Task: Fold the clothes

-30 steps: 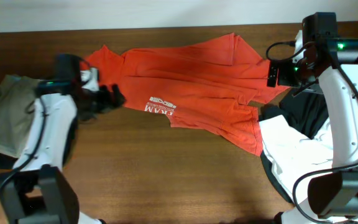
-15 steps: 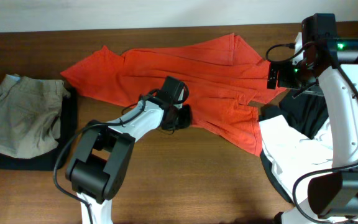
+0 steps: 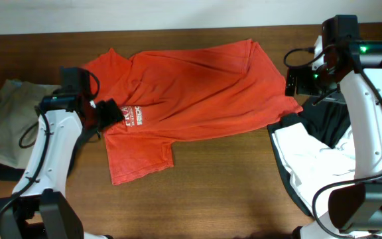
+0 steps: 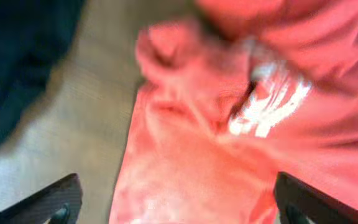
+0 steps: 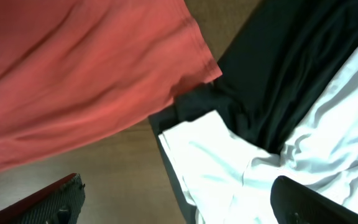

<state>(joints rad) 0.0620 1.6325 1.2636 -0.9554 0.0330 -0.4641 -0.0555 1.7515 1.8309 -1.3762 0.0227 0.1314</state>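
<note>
Fingers [image 4: 58, 199] of the left gripper [image 4: 178, 202] stand wide apart and empty in the left wrist view, above the blurred orange-red T-shirt [image 4: 185, 180] and its white lettering [image 4: 272, 106]. From the right wrist, the right gripper [image 5: 179, 202] is equally spread, gripping nothing, over the T-shirt's hem, a black garment [image 5: 278, 68] and a white shirt [image 5: 229, 168]. Overhead, the T-shirt lies spread across the table's [image 3: 231, 192] far half, a gripper at each side edge, a khaki garment [image 3: 12, 123] far left
</note>
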